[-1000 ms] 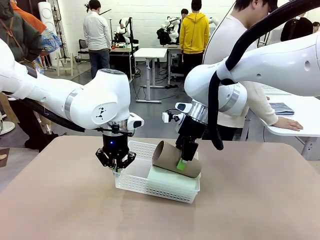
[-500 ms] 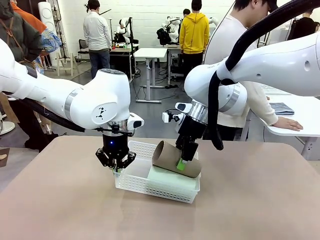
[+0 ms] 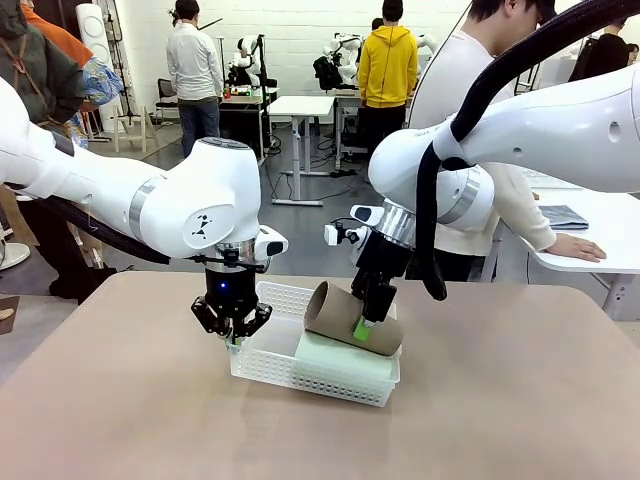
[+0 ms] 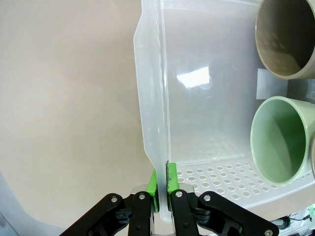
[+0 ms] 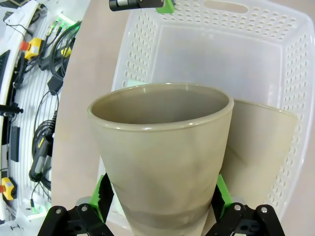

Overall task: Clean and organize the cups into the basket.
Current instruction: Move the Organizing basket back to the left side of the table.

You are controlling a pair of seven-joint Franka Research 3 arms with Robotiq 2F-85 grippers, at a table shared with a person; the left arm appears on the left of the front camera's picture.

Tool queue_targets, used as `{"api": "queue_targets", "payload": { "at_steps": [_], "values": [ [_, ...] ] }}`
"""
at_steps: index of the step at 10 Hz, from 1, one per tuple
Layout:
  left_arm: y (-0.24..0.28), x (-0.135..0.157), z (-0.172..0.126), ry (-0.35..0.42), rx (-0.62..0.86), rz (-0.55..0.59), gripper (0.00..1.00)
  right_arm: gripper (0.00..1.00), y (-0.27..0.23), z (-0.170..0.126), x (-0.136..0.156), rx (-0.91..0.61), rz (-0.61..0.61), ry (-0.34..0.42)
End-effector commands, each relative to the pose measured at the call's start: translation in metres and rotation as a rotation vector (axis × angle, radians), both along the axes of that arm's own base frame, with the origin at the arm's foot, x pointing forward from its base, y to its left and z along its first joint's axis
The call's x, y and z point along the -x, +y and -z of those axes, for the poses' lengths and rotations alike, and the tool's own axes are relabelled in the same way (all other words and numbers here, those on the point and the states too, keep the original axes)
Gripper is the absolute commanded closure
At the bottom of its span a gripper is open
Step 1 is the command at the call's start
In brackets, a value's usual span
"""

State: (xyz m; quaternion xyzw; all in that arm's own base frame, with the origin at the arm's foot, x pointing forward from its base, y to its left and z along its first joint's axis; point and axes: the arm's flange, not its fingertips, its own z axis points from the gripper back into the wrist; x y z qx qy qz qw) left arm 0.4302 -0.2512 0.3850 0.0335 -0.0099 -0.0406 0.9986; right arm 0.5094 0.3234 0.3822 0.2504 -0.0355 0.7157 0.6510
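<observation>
Tipping is the risk: the left tool (image 3: pixel 232 338) is pinching the rim of the shallow white lattice plastic basket (image 3: pixel 262 367) on the tan table (image 3: pixel 120 420), while the right tool (image 3: pixel 365 330) is clamping a tan-brown tapered tumbler (image 3: pixel 335 312) above the pale mint tumbler (image 3: pixel 345 352) lying inside; releasing now may be letting it roll out

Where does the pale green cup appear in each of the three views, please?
Front view: green cup lies on its side along the basket's near wall, under the brown cup.
Left wrist view: right edge, its mouth facing the camera.
Right wrist view: I cannot make it out.
Shared landmark: the white basket.
</observation>
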Motion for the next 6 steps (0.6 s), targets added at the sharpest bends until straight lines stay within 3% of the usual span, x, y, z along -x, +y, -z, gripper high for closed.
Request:
{"api": "queue_targets", "payload": {
  "at_steps": [1,2,6],
  "values": [
    [0.001,-0.001,-0.003,-0.013,-0.009,0.002,1.00,0.00,0.000,0.000,0.000,0.000,0.000,0.000],
    [0.001,-0.001,-0.003,-0.013,-0.009,0.002,1.00,0.00,-0.010,-0.016,0.009,0.005,0.047,-0.146],
    [0.001,-0.001,-0.003,-0.013,-0.009,0.002,1.00,0.00,-0.089,-0.097,0.022,-0.190,0.242,-0.251]
  ]
}}
